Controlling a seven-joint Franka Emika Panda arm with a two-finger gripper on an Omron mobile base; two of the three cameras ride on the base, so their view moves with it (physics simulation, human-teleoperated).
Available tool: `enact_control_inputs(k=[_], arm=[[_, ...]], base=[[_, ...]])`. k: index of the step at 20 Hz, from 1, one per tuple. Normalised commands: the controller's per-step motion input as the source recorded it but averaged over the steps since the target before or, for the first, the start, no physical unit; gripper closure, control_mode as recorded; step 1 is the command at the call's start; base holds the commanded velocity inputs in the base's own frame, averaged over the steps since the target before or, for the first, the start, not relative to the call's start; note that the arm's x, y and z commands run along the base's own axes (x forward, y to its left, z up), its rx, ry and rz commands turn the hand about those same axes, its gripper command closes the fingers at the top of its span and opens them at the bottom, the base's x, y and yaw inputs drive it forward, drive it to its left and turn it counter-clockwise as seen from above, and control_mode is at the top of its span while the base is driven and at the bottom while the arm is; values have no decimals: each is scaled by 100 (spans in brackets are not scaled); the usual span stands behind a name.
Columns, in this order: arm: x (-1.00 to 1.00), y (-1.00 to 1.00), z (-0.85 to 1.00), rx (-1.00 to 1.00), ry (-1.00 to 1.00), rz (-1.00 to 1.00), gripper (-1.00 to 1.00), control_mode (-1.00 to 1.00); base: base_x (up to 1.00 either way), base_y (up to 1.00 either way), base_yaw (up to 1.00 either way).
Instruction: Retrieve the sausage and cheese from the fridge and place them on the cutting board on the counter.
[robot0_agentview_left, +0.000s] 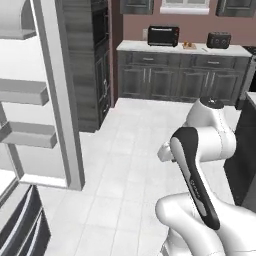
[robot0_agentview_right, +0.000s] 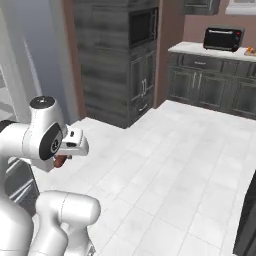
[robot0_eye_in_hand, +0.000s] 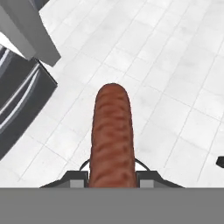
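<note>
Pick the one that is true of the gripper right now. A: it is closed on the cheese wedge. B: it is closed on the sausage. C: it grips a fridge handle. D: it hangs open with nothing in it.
B: in the hand view the gripper is closed on the reddish-brown sausage, held over the white floor tiles.

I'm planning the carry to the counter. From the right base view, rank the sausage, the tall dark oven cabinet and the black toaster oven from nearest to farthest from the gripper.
1. The sausage: clamped in the gripper, low on the left.
2. The tall dark oven cabinet: across the floor, upper middle.
3. The black toaster oven: on the counter, far upper right.
</note>
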Motion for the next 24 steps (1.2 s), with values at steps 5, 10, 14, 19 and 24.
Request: enact_control_inputs(k=[5,10,14,19,24], arm=[[0,0,0,0,0,0,100,100],[0,0,0,0,0,0,100,100],[0,0,0,0,0,0,100,100],[0,0,0,0,0,0,100,100],[0,0,0,0,0,0,100,100]], base=[[16,-41,-71],[80,-15,-54],[100,0,-29],[100,1,-21],[100,1,-16]])
